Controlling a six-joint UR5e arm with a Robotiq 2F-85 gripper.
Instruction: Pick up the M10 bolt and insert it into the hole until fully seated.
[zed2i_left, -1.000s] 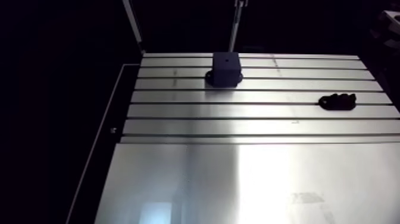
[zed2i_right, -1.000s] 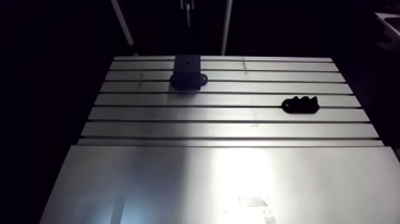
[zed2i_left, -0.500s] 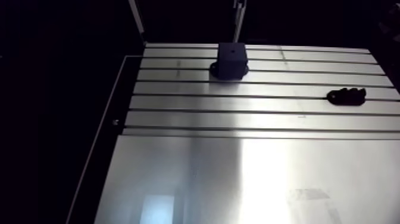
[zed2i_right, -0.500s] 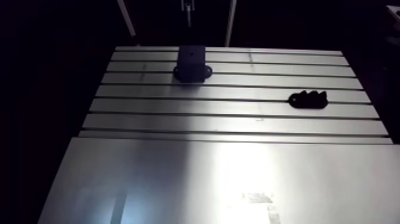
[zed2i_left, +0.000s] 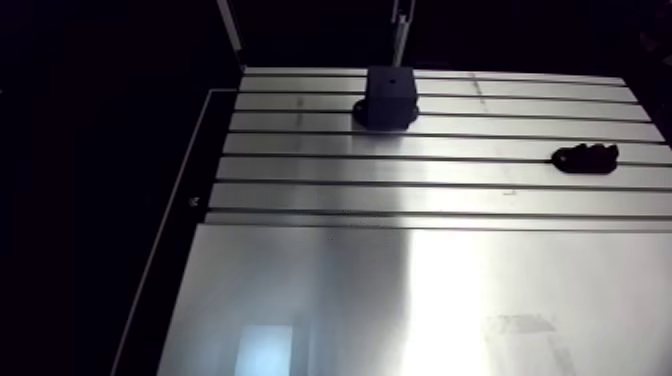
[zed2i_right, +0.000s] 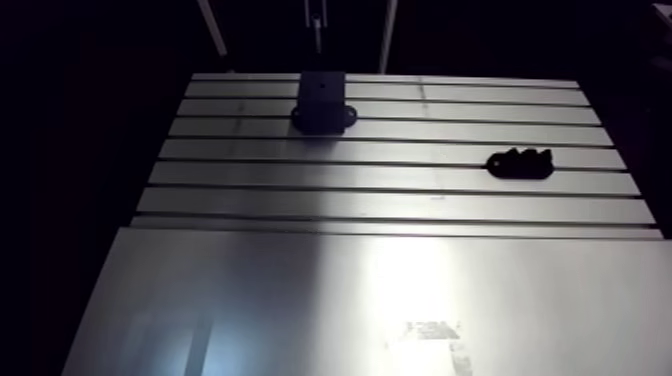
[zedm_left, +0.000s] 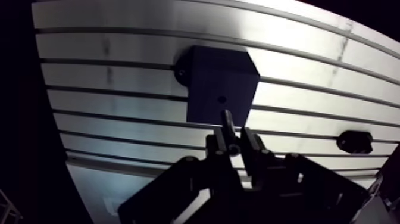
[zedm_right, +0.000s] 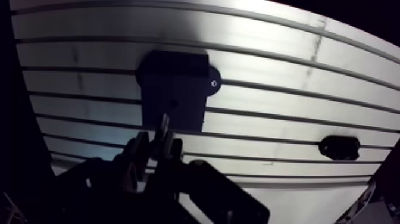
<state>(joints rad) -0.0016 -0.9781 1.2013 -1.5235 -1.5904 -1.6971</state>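
Observation:
In the wrist view my gripper (zedm_left: 233, 140) is shut on the M10 bolt (zedm_left: 228, 122), a thin dark shaft that sticks out ahead of the fingertips. Just ahead of the bolt's tip stands a black block (zedm_left: 220, 80) with a small hole (zedm_left: 221, 99) in its top face. The bolt's end lies near the block's closest edge, short of the hole. In the arm view the same block (zed2i_left: 388, 95) stands at the far side of the slotted table (zed2i_left: 400, 290). The gripper shows at the top edge of the arm view.
A small black holder (zed2i_left: 586, 157) lies on the slotted part of the table to the right of the block, also seen beside the gripper as the holder (zedm_left: 355, 141) in the wrist view. A smooth metal plate (zed2i_right: 380, 300) covers the table's near half.
The whole arm view has shifted, so the camera moved with the arm. The block and the holder keep their places on the table.

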